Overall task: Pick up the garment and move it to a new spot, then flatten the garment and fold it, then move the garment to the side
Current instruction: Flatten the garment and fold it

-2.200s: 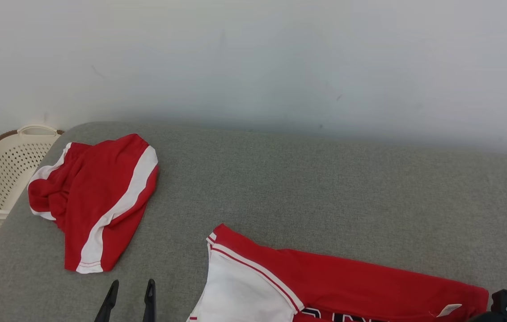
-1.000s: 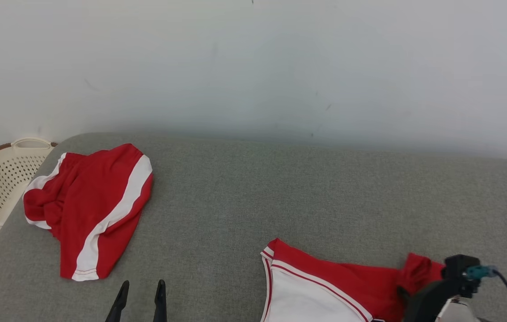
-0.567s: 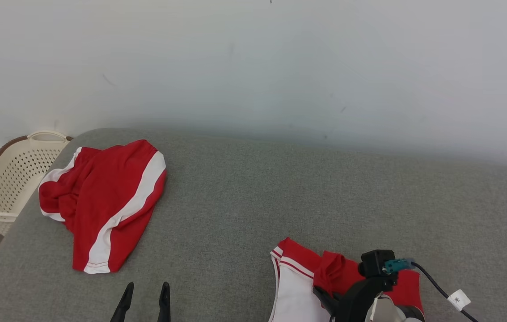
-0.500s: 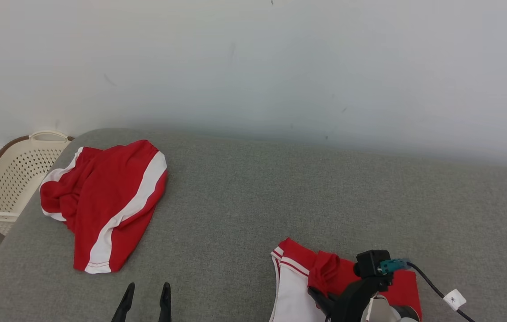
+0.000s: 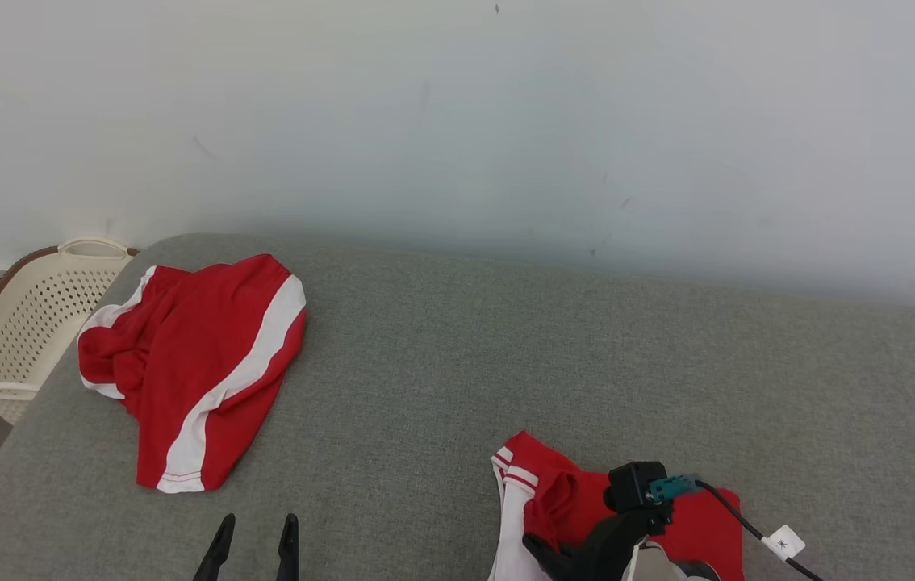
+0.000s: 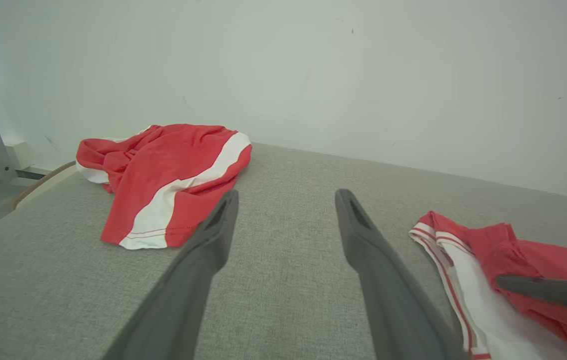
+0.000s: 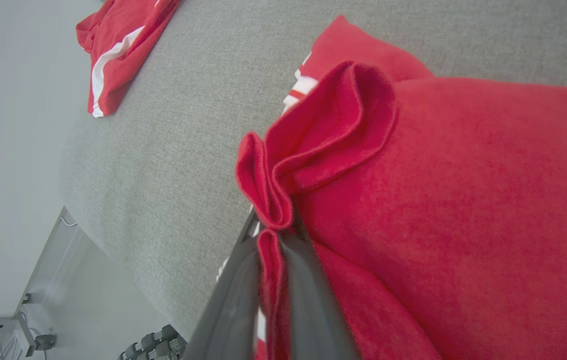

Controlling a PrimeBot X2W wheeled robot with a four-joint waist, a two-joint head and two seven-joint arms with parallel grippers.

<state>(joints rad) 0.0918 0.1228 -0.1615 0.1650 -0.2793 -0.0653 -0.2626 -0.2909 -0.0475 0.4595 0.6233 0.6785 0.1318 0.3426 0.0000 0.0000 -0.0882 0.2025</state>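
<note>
The garment (image 5: pixel 699 520), red with a white panel and striped trim, lies at the near right of the grey padded table (image 5: pixel 457 355). My right gripper (image 5: pixel 542 550) is shut on a bunched red fold of it, lifted over the rest of the cloth. In the right wrist view the fingers (image 7: pixel 276 232) pinch that red fold of the garment (image 7: pixel 463 175). My left gripper (image 5: pixel 254 532) hovers open above bare table at the near left, holding nothing. The left wrist view shows it (image 6: pixel 286 197) well left of the garment (image 6: pixel 528 260).
A second red garment with a white stripe (image 5: pixel 191 355) lies crumpled at the table's far left corner. A cream perforated laundry basket (image 5: pixel 22 323) stands on the floor beyond the table's left edge. A pale wall backs the table.
My right gripper has dragged the garment's red right end leftward over itself, so the garment now looks much shorter. The left gripper stays open in place. The head camera shifted slightly.
</note>
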